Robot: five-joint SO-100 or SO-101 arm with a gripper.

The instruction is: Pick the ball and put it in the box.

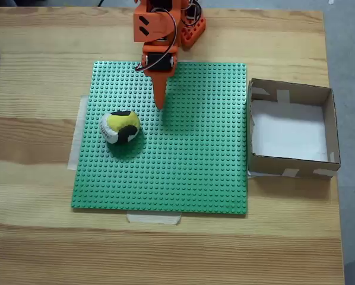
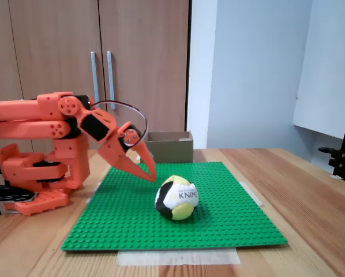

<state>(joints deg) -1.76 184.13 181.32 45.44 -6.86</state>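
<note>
The ball (image 1: 120,127) (image 2: 177,198), patched yellow, black and white with the printed word "KNIME" readable in the low side-on fixed view, sits free on the green studded baseplate (image 1: 189,166) (image 2: 218,213), in the left half of the plate as the top-down fixed view shows it. Nothing touches it. The gripper (image 1: 160,102) (image 2: 149,172) hangs near the ball, just beside and above it, tips pointing down at the plate; from above it sits up and to the right of the ball, and in the side-on view up and to the left. Fingers look pressed together into one point in both fixed views, nothing pinched between them. The orange arm (image 1: 157,35) (image 2: 51,124) reaches in from its base (image 2: 37,173) at the plate's far edge in the top-down view. The box (image 1: 291,172) (image 2: 169,147), brown cardboard with white floor and pale tape strips, stands on the wooden table (image 1: 35,89) (image 2: 311,190) just beside the plate's right edge from above, well apart from the ball. Tape strips (image 1: 154,218) (image 2: 178,257) hold the plate's edges to the table. Wooden cabinet doors (image 2: 103,57) stand behind the arm.
</note>
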